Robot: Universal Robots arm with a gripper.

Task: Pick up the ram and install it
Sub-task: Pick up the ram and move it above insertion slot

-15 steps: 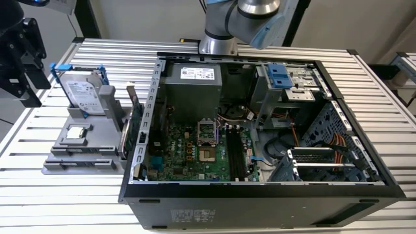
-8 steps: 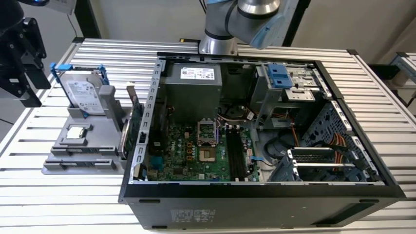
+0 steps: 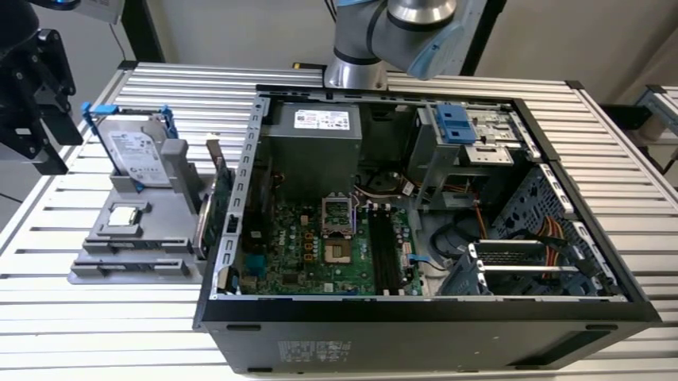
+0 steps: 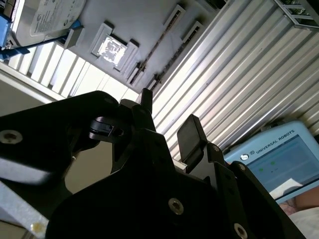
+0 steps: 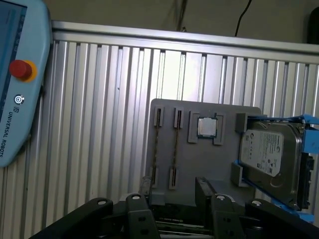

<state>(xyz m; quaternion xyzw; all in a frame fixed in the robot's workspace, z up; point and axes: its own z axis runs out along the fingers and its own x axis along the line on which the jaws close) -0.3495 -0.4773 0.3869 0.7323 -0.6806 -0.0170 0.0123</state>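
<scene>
1. on the exterior view's far left my gripper [image 5: 172, 191] is the black mass hanging above the table's [image 3: 106, 317] edge, outboard of the grey tray [image 3: 117, 238]; in both wrist views its fingers [image 4: 192, 132] stand apart with nothing between them
2. the tray lies flat on the slatted table; the silver hard drive [image 3: 138, 147] in its blue frame stands in the tray's far end, and a small square cpu [image 3: 125, 214] sits in a pocket nearer the middle
3. the ram [image 5: 174, 144] is on that tray: in the first wrist view i see it edge-on, a thin dark strip held between two slotted holders, with a second like strip [image 5: 155, 144] just beside it and parallel; i cannot tell the two apart from here
4. the gripper hovers outboard of the tray, near the hard drive's end, clear of the ram and not touching it
5. a green card [image 3: 215, 210] stands on edge between the tray and the computer case [image 3: 424, 333]
6. the case lies on its side, open towards the camera, with the motherboard [image 3: 307, 254] showing; long dark slots [image 3: 382, 254] run beside the bare processor socket [image 3: 337, 213], and i cannot tell whether anything is seated in them
7. the arm's base [image 3: 360, 48] rises behind the case
8. a blue teach pendant [image 5: 20, 74] with a red button shows in both wrist views, near the table
</scene>
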